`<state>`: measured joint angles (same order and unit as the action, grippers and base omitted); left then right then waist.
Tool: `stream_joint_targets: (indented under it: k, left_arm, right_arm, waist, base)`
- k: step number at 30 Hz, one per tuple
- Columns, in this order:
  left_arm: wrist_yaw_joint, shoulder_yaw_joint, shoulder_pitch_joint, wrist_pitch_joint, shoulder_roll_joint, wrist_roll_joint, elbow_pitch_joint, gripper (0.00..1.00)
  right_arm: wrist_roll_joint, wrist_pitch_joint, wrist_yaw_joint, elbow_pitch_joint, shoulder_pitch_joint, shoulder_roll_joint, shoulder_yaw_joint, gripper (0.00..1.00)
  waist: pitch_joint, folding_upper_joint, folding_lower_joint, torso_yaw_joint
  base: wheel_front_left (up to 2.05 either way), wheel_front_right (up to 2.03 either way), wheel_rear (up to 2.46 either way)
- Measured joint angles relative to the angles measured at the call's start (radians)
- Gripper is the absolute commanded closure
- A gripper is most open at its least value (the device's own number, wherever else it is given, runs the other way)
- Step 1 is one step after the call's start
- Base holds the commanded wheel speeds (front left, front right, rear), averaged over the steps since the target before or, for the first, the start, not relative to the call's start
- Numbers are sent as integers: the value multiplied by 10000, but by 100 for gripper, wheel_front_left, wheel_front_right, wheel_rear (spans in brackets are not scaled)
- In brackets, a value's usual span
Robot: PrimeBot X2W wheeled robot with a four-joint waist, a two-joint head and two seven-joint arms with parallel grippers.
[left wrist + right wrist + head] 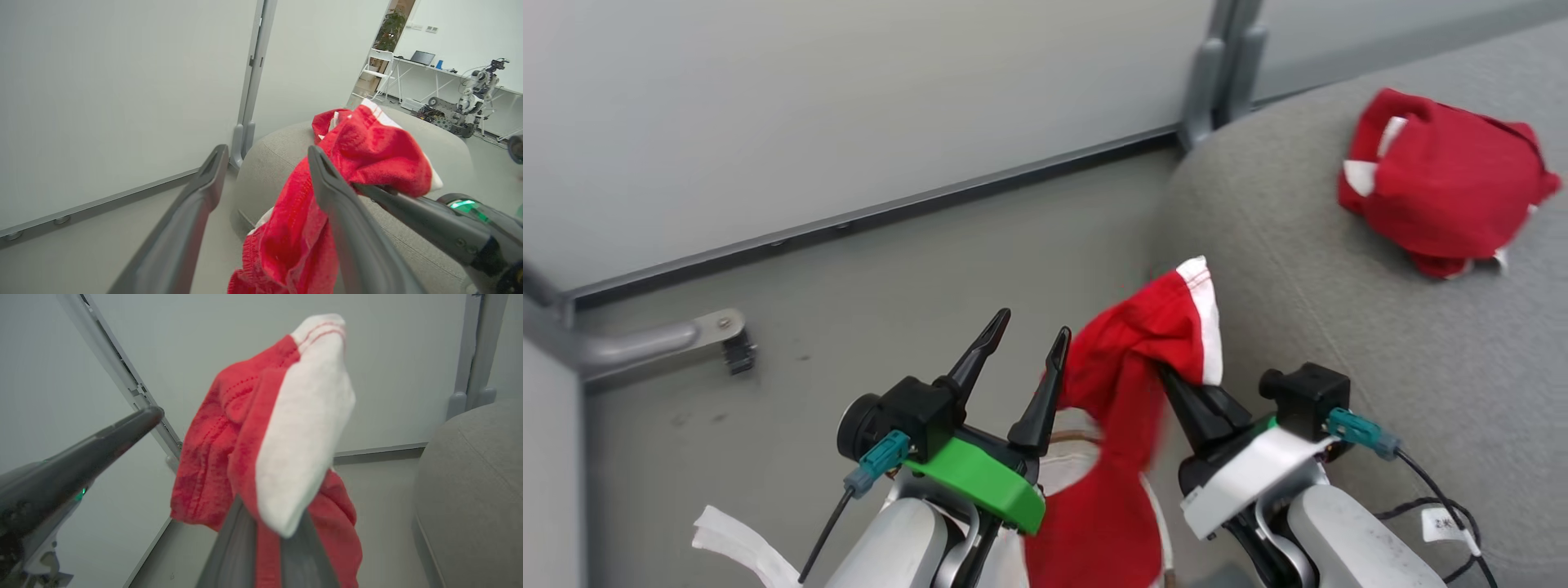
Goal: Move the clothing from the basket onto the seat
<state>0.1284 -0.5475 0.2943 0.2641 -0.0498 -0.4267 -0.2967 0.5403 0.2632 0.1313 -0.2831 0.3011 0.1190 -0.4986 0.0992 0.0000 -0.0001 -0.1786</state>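
Red garment [1439, 181], apparently bunched, on grey seat [1347, 351]

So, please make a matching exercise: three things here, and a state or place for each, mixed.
1. left gripper with dark fingers
2. right gripper with dark fingers
3. crumpled red fabric garment

A. lies on the light grey upholstered seat
B. fingers spread open, nothing between them
C. fingers shut on a hanging red and white fabric garment

Pairs: 1-B, 2-C, 3-A
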Motion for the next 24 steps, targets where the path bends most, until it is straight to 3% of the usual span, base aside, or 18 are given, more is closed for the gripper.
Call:
stream_joint_targets:
  k: [13,19,24]
  left_arm:
    - [2,-288,29,-2,13,27,-464,0]
    - [4,-424,251,-2,-128,61,-681,0]
    - [4,-704,511,-2,-385,134,-855,0]
  right_arm:
    - [-334,-2,0,614,-363,318,894,100]
    - [-573,0,0,1175,1524,1126,1398,100]
    - [-1488,0,0,1216,4166,2558,1396,100]
  waist:
    - [217,0,0,-2504]
    - [667,0,0,-3099]
    - [1291,0,0,-3231]
  base:
    - [0,0,0]
    - [0,0,0]
    - [0,0,0]
